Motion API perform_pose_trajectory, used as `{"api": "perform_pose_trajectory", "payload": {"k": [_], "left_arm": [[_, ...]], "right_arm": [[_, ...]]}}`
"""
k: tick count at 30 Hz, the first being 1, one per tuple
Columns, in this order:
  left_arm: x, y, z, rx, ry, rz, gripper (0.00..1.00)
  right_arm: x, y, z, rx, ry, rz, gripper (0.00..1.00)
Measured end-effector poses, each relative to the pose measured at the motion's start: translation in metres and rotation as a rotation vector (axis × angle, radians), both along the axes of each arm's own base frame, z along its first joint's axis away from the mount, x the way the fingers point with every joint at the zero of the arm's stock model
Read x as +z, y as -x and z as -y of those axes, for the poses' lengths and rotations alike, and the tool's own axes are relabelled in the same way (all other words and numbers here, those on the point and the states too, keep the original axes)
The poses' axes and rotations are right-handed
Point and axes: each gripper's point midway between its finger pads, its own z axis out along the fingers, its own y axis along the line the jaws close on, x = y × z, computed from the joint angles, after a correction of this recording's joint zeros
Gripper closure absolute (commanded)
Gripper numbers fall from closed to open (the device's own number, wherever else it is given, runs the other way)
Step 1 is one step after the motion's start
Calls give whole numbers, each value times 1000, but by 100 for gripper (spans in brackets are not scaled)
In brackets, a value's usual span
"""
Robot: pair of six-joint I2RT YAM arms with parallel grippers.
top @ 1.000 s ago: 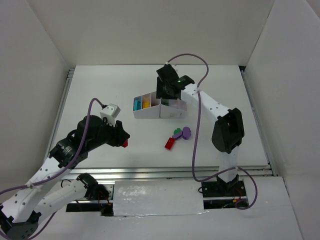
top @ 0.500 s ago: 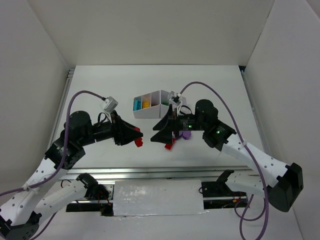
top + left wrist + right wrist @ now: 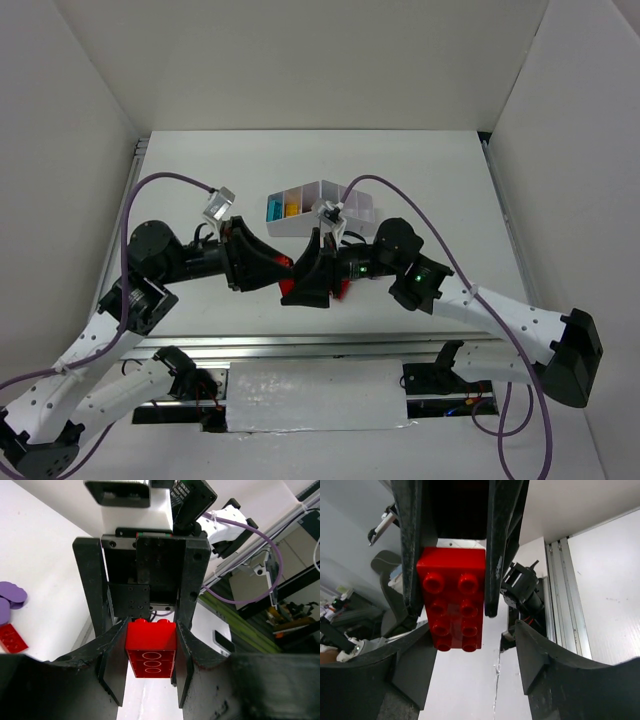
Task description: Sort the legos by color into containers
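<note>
My left gripper (image 3: 283, 278) is shut on a red brick (image 3: 151, 649) and holds it above the table's middle. My right gripper (image 3: 303, 278) faces it nose to nose. Its jaws are open, and the brick's studded end (image 3: 452, 600) lies between its fingers (image 3: 545, 665) with a wide gap on one side. In the left wrist view my left gripper (image 3: 150, 662) grips the brick's sides. My right gripper (image 3: 470, 665) holds nothing. The white tray (image 3: 290, 228) stands behind, with a light blue brick (image 3: 273, 208) and a yellow brick (image 3: 291, 208) in its left compartments.
A second red brick (image 3: 11, 637) and purple pieces (image 3: 11, 594) lie on the table under the right arm. The second red brick also shows in the top view (image 3: 342, 290). White walls enclose the table on three sides.
My right arm left the tray, swung down to the middle and now faces the left gripper. My left gripper moved right with the red brick until the two met.
</note>
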Motion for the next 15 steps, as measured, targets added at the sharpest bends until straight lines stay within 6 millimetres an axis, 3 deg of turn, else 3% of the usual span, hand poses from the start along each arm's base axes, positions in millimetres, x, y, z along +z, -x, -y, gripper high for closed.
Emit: {"api": "perform_pose_trajectory", "payload": {"k": [6, 10, 11, 12, 13, 14, 15], "left_arm": [[-1, 1, 0, -8, 6, -6, 100], [-2, -2, 0, 2, 4, 2, 100], [-2, -2, 0, 3, 3, 6, 100], [-2, -2, 0, 4, 2, 11, 100], [-2, -3, 0, 5, 1, 15, 100], [-2, -4, 0, 10, 0, 16, 96], [-4, -4, -1, 17, -5, 14, 54]], "right_arm": [[8, -1, 0, -6, -27, 2, 44], [9, 1, 0, -9, -29, -4, 70], [9, 1, 0, -9, -29, -4, 78], [10, 1, 0, -11, -30, -4, 94], [9, 0, 0, -13, -30, -4, 100], [9, 0, 0, -14, -29, -5, 100], [9, 0, 0, -16, -28, -6, 100]]}}
